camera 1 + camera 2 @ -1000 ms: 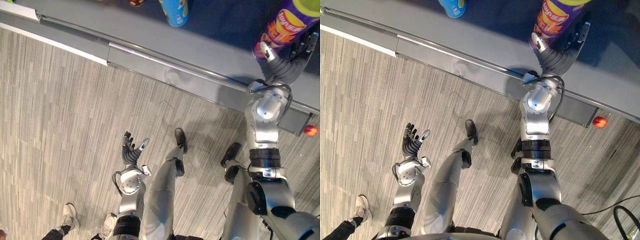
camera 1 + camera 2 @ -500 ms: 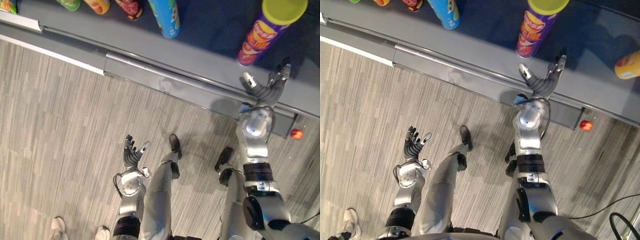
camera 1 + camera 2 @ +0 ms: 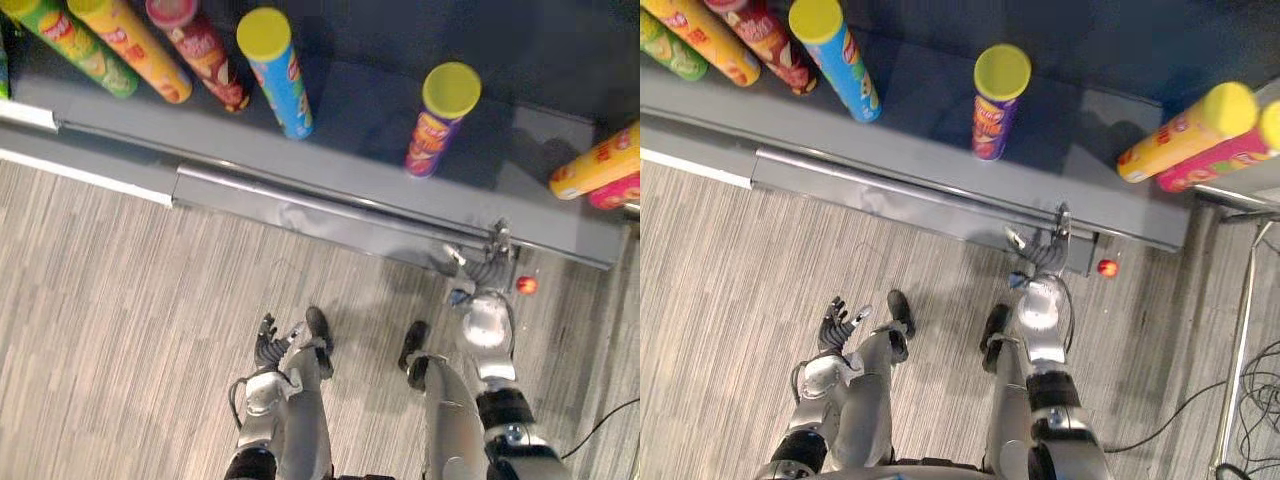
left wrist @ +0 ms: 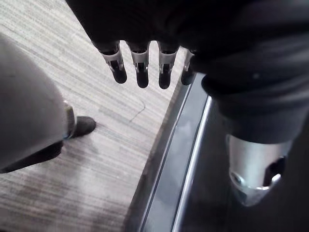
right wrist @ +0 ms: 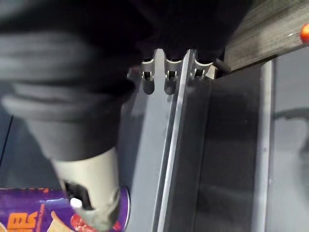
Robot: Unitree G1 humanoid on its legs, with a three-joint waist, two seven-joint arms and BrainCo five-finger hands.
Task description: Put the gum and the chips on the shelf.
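On the grey shelf (image 3: 360, 110) the purple chips can (image 3: 438, 125) with its yellow lid stands upright, well apart from the blue can (image 3: 278, 72) to its left. Nearer me, by the shelf's front edge, my right robot hand (image 3: 487, 268) is spread open with straight fingers and holds nothing. My left robot hand (image 3: 268, 342) hangs low over the carpeted floor (image 3: 110, 300), fingers relaxed, empty. A small red ball (image 3: 527, 285) lies near my right robot hand.

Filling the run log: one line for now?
purple chips can upright on shelf | right hand open, clear | left hand open, idle
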